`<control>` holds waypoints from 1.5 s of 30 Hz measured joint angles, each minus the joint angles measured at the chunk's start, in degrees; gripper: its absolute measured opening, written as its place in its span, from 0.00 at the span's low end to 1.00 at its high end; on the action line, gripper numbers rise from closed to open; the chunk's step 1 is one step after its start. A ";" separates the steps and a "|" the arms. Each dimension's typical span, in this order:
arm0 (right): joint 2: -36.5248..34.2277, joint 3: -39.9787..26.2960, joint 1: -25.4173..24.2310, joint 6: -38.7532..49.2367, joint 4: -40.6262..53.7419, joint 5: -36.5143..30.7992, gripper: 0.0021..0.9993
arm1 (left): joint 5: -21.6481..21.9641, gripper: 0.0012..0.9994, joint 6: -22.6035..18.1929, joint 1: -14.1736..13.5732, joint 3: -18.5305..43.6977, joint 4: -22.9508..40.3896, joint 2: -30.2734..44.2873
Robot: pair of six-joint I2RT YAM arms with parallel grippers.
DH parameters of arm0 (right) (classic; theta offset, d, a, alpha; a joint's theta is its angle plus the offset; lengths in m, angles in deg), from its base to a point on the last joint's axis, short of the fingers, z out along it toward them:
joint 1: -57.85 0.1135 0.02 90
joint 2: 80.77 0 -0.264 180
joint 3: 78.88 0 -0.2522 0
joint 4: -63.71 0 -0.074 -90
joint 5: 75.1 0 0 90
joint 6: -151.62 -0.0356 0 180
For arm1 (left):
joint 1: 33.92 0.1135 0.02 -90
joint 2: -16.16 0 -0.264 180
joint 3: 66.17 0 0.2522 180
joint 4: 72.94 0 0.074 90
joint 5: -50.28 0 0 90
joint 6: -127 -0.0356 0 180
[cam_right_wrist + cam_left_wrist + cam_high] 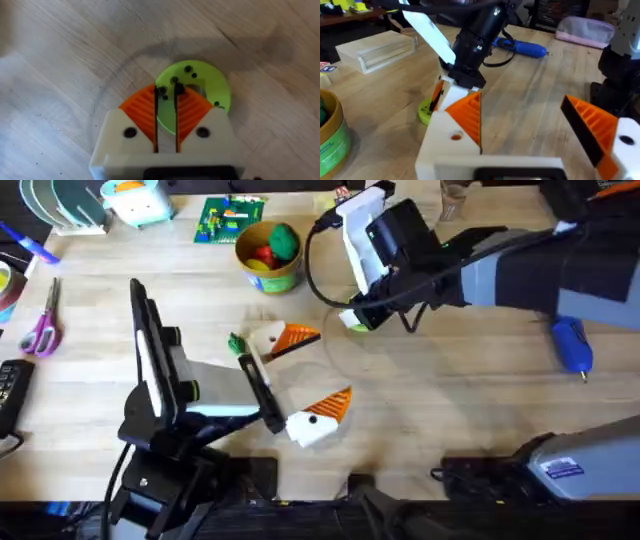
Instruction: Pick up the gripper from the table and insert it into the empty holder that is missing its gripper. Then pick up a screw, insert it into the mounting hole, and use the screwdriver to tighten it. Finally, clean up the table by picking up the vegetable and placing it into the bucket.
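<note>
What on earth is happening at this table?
Two robot arms work at a wooden table. The right gripper hangs right over a lime-green disc with holes. The left gripper sits open nearby, holding nothing. The blue screwdriver lies untouched aside, and the small green vegetable is not yet in the bucket.

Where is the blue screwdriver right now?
In the overhead view the screwdriver lies on the table's right side, beside the right arm.

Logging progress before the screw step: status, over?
Left end effector open, empty. Right end effector down over lime-green disc. Screwdriver lying on table; vegetable not yet in bucket.
</note>
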 joint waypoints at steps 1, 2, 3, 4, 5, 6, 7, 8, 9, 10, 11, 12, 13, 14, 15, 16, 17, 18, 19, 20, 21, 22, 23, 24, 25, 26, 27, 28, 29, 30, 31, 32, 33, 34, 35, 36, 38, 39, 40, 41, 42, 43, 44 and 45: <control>0.02 0.00 0.00 0.00 0.00 -0.02 0.19 | 0.00 0.99 0.00 0.00 0.00 0.00 0.00; 0.02 0.00 -0.02 -0.01 0.00 -0.02 0.16 | 0.00 0.99 0.00 0.00 0.00 0.00 0.00; 0.01 0.00 -0.02 0.01 0.00 -0.04 0.15 | 0.00 0.99 0.00 0.00 0.00 0.00 0.00; 0.02 0.00 0.00 0.01 -0.01 -0.04 0.13 | 0.00 0.99 0.00 0.00 0.00 0.00 0.00; 0.02 0.00 0.00 0.07 -0.07 -0.02 0.10 | 0.00 0.99 0.00 0.02 0.00 0.00 0.00; 0.02 -0.05 0.00 0.07 -0.23 -0.04 0.05 | 0.00 0.99 0.00 0.00 0.00 0.00 0.00; 0.01 -0.16 0.00 0.11 -0.25 -0.14 0.03 | 0.00 0.99 0.00 0.01 0.00 0.01 0.00; 0.00 -0.22 0.00 0.04 -0.18 -0.15 0.01 | 0.00 0.99 0.00 0.00 0.00 0.00 0.00; 0.00 -0.22 0.00 0.04 -0.11 -0.17 0.01 | 0.00 0.99 0.00 0.00 0.00 0.00 0.00; 0.01 -0.22 0.00 0.04 -0.04 -0.15 0.01 | 0.00 0.99 0.00 0.00 0.00 0.00 0.00; 0.01 -0.22 0.00 0.04 -0.03 -0.15 0.01 | 0.00 0.99 0.00 0.00 0.00 0.00 0.00; 0.00 -0.22 0.00 0.04 -0.02 -0.15 0.01 | 0.00 0.99 0.00 0.00 0.00 0.00 0.00; 0.00 -0.22 0.00 0.04 -0.02 -0.15 0.01 | 0.00 0.99 0.00 0.00 0.00 0.00 0.00; 0.01 -0.22 0.00 0.04 -0.02 -0.15 0.01 | 0.00 0.99 0.00 0.00 0.00 0.00 0.00; 0.02 -0.22 -0.02 0.04 0.00 -0.17 0.01 | 0.00 0.99 0.00 0.00 0.00 0.00 0.00; 0.02 -0.22 -0.02 0.04 0.03 -0.20 0.01 | 0.00 0.99 0.00 0.00 0.00 0.00 0.00; 0.01 -0.27 -0.01 0.04 0.16 -0.36 0.01 | 0.00 0.99 0.00 0.00 0.00 0.00 0.00; 0.02 -0.41 0.00 0.04 0.42 -0.46 0.01 | 0.00 0.99 0.00 0.00 0.00 0.00 0.00; 0.02 -0.58 0.00 0.04 0.73 -0.59 0.01 | 0.00 0.99 0.00 0.00 0.00 0.00 0.00; 0.01 -0.75 0.00 0.04 1.00 -0.61 0.01 | 0.00 0.99 0.00 0.00 0.00 0.00 0.00; 0.00 -0.95 -0.02 0.04 1.25 -0.65 0.01 | 0.00 0.99 0.00 0.02 0.00 0.00 0.00; 0.02 -1.30 0.00 0.04 1.61 -0.66 0.01 | 0.00 0.99 0.00 0.00 0.00 0.00 0.00; 0.00 -1.69 -0.02 0.06 1.93 -0.73 0.01 | 0.00 0.99 0.00 0.00 0.00 0.00 0.00; 0.02 -2.23 -0.02 0.14 2.49 -1.07 0.01 | 0.00 0.99 0.00 0.02 0.00 0.00 0.00; 0.00 -2.85 -0.02 0.32 3.26 -1.52 0.01 | 0.00 0.99 0.00 0.00 0.00 0.00 0.00; 0.02 -3.47 -0.02 0.53 4.13 -2.19 0.01 | 0.00 0.99 0.00 0.00 0.00 0.00 0.00; 0.02 -4.16 0.00 0.85 5.16 -2.97 0.01 | 0.00 0.99 0.00 0.00 0.00 0.00 0.00; 0.02 -4.67 0.00 1.14 5.96 -3.41 0.01 | 0.00 0.99 0.00 0.00 0.00 0.00 0.00; 0.02 -5.20 -0.02 1.45 6.74 -3.96 0.01 | 0.00 0.99 0.00 0.00 0.00 0.00 0.00; 0.02 -5.56 -0.02 1.67 7.18 -4.30 0.01 | 0.00 0.99 0.00 0.01 0.00 0.00 0.00; 0.02 -5.99 -0.02 1.86 7.85 -4.69 0.01 | 0.00 0.99 0.00 0.00 0.00 0.00 0.00; 0.02 -6.35 -0.02 1.99 8.39 -4.87 0.01 | 0.00 0.99 0.00 0.00 0.00 0.00 0.00; 0.02 -6.76 -0.02 2.18 9.07 -5.06 0.01 | 0.00 0.99 0.00 0.01 0.00 0.00 0.00; 0.02 -7.26 0.00 2.36 9.94 -5.19 0.01 | 0.00 0.99 0.00 0.00 0.00 0.00 0.00; 0.04 -7.89 -0.02 2.69 11.11 -5.36 0.01 | 0.00 0.99 0.00 0.00 0.00 0.00 0.00; 0.09 -8.70 -0.01 3.14 12.52 -5.53 0.01 | 0.00 0.99 0.00 0.00 0.00 0.00 0.00; 0.31 -10.83 -0.02 4.21 15.64 -5.73 0.01 | 0.00 0.99 0.00 0.00 0.00 0.00 0.00; 0.56 -12.02 -0.01 4.64 17.07 -5.75 0.01 | 0.00 0.99 0.00 0.01 0.00 0.00 0.00; 0.79 -13.55 -0.02 5.02 18.86 -5.77 0.01 | 0.00 0.99 0.00 0.01 0.00 0.00 0.00; 1.00 -15.36 0.00 5.44 20.82 -5.77 0.01 | 0.00 0.99 0.00 0.00 0.00 0.02 0.00; 1.07 -17.08 0.00 5.65 22.50 -5.75 0.01 | 0.00 0.99 0.00 0.00 0.00 0.00 0.00; 1.16 -19.24 0.03 5.84 24.37 -5.73 0.01 | 0.00 0.99 0.00 0.00 0.00 0.00 0.00; 1.18 -21.59 0.15 6.00 26.37 -5.74 0.01 | 0.00 0.99 0.00 0.00 0.00 0.02 0.00; 1.27 -23.48 0.32 6.05 27.74 -5.75 0.01 | 0.00 0.99 0.00 0.00 0.00 0.00 0.00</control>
